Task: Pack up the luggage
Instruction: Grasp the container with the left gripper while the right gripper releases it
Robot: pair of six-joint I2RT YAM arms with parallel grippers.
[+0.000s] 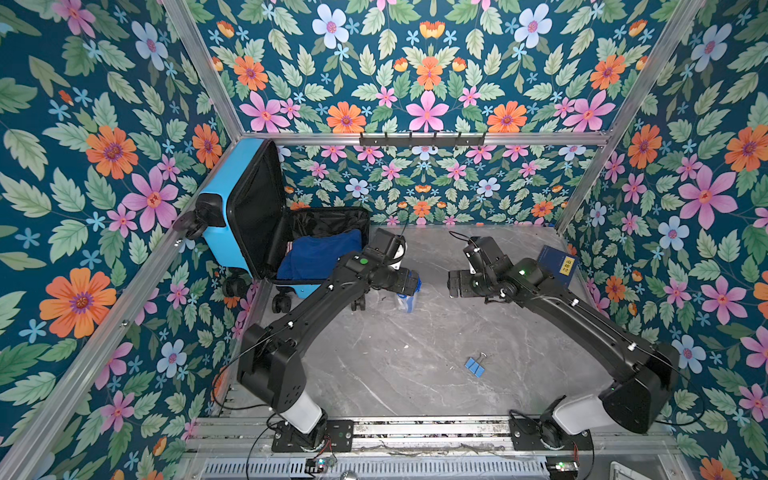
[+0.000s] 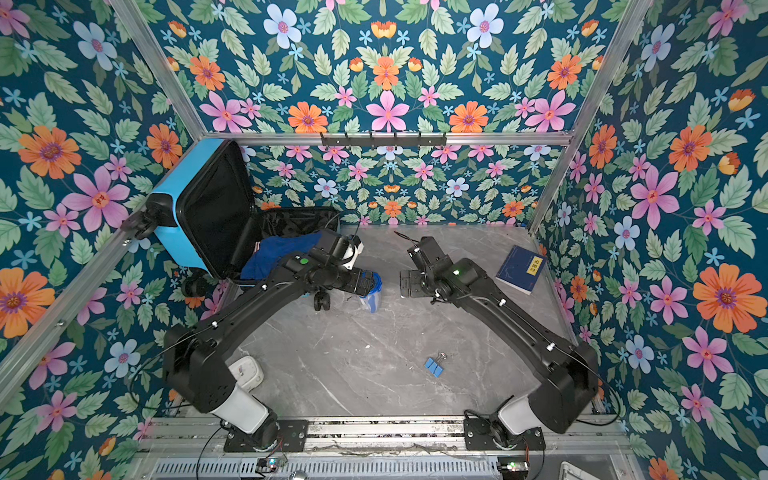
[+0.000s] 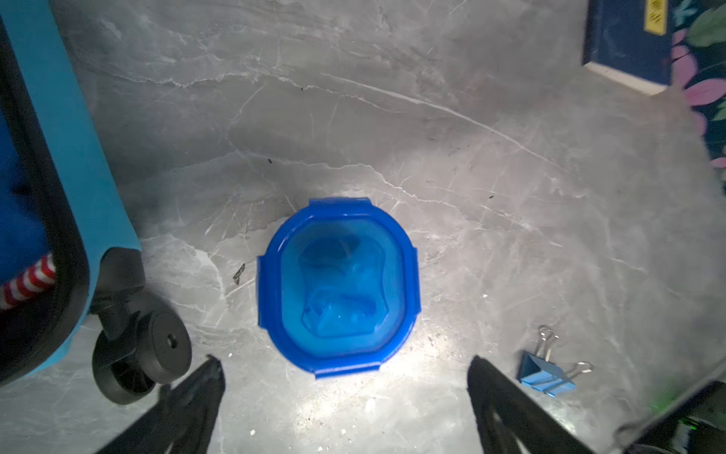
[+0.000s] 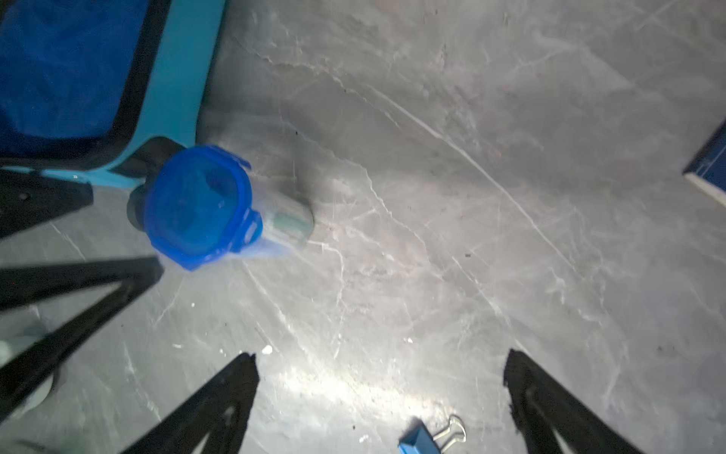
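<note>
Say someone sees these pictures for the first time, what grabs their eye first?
The loud floral wallpaper on every wall, then the sky-blue luggage standing open in the back left corner with blue cloth inside. Just in front of it, the open left gripper hovers over a blue-lidded container that stands beside one of the luggage's wheels.

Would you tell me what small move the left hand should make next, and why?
Probably lower the left hand straight down over the blue-lidded container: its jaws stand open above it, and the container stands upright beside the open luggage, not yet packed.
</note>
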